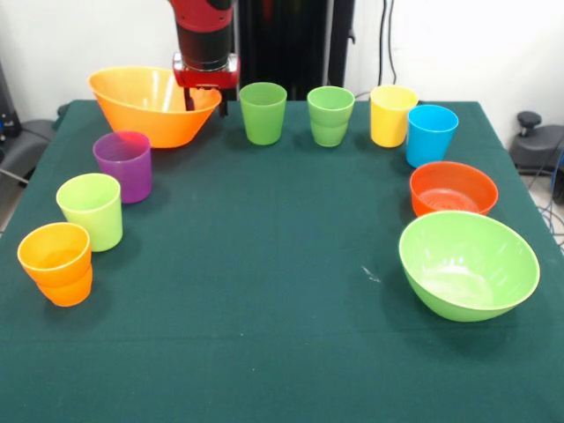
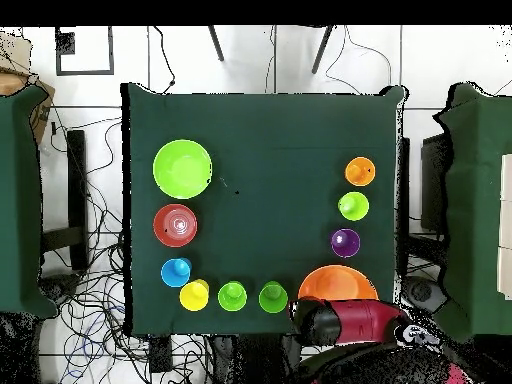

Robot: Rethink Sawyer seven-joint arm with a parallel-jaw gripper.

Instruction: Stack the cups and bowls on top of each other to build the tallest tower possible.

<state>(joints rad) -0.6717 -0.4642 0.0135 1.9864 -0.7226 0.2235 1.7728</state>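
The bench (image 1: 264, 291) wears a plain dark green cloth. Going round it from the big orange bowl (image 1: 152, 104): a purple cup (image 1: 123, 165), a pale lime cup (image 1: 91, 210) and an orange cup (image 1: 56, 263) — this last is a single cup with a stepped side. On the orange bowl's other side come a green cup (image 1: 263, 112), a second green cup (image 1: 330, 115), a yellow cup (image 1: 392, 115) and a blue cup (image 1: 431, 134). Past those sit a red-orange bowl (image 1: 453, 188) and a lime-green bowl (image 1: 468, 264) — both glossy, unpatterned. The gripper (image 1: 204, 88) over the orange bowl's rim is red, on a black and red arm (image 1: 204, 31).
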